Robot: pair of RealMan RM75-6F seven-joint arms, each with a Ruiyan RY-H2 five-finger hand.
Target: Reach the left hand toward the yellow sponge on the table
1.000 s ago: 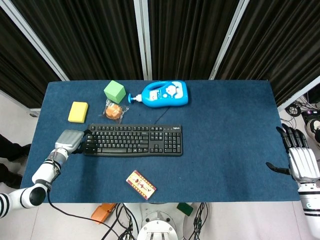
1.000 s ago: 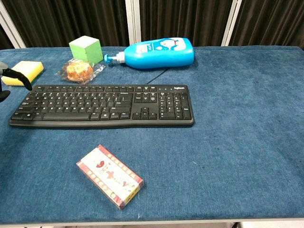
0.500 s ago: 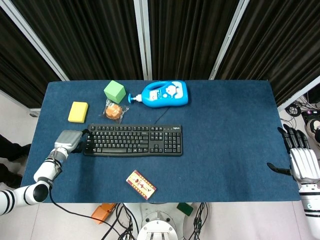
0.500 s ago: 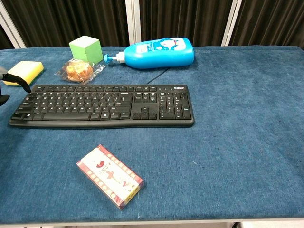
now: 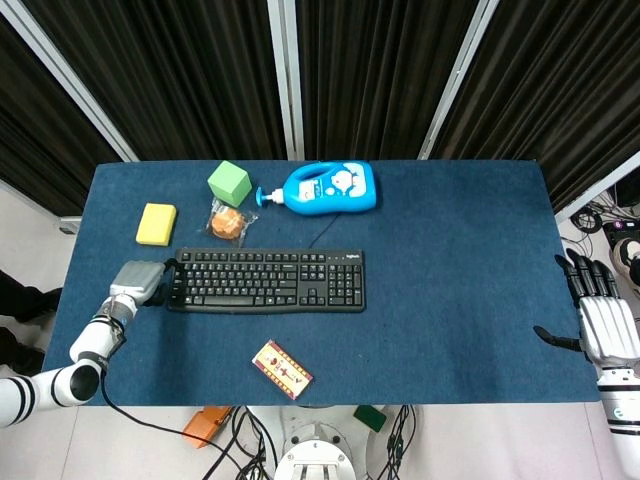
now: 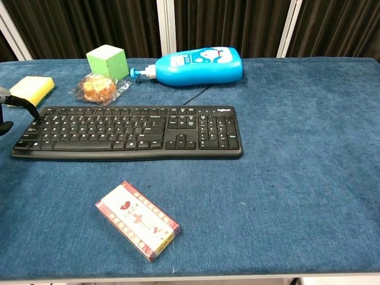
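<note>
The sponge (image 5: 156, 224) lies near the table's (image 5: 460, 260) far-left corner, beyond the keyboard's (image 5: 266, 280) left end. It looks light and soft, best taken across its short sides. The left hand (image 5: 140, 281) sits beside the keyboard, holding nothing; its finger spread is hard to judge. The right hand (image 5: 600, 318) rests off-table, fingers apart, empty.
</note>
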